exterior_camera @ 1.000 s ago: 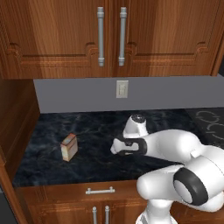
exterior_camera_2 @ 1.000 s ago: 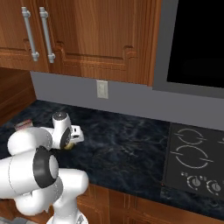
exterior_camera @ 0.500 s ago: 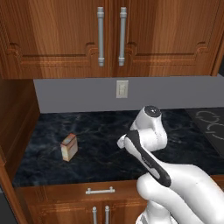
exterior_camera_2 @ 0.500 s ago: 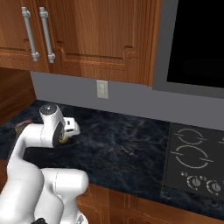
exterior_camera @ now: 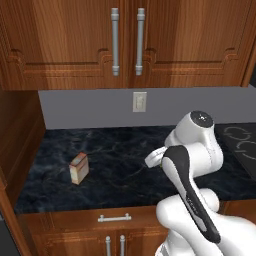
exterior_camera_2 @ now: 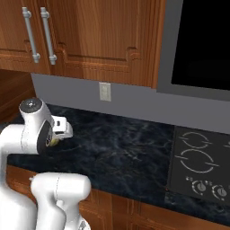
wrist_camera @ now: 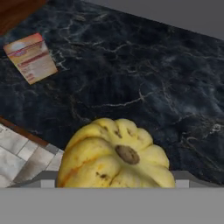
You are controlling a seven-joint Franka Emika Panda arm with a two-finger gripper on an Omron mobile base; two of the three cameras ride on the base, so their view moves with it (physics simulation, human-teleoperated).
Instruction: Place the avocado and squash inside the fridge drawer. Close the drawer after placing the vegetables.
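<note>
The white robot arm with dark joints (exterior_camera: 192, 165) is rising over the front edge of the dark, marbled stone counter (exterior_camera: 115, 155), its hand turned down toward the surface. In the hand view, the yellow, ribbed, rounded squash with a brown stem scar (wrist_camera: 116, 157) is sitting right at the camera, between where the fingers would be (the fingertips themselves are hidden behind it), so the gripper is standing wide and appearing to hold the squash above the counter. In the right base view a sliver of the yellow squash (exterior_camera_2: 55, 142) is peeking out just under the white hand. The tan rectangular carton with a red top (exterior_camera: 79, 167) is standing upright near the left end of the counter, well apart from the arm; in the hand view the carton (wrist_camera: 31, 57) is showing its printed face toward the upper left. A black glass cooktop with white ring marks (exterior_camera_2: 197, 166) is lying at the counter's right end, below a dark panel.
</note>
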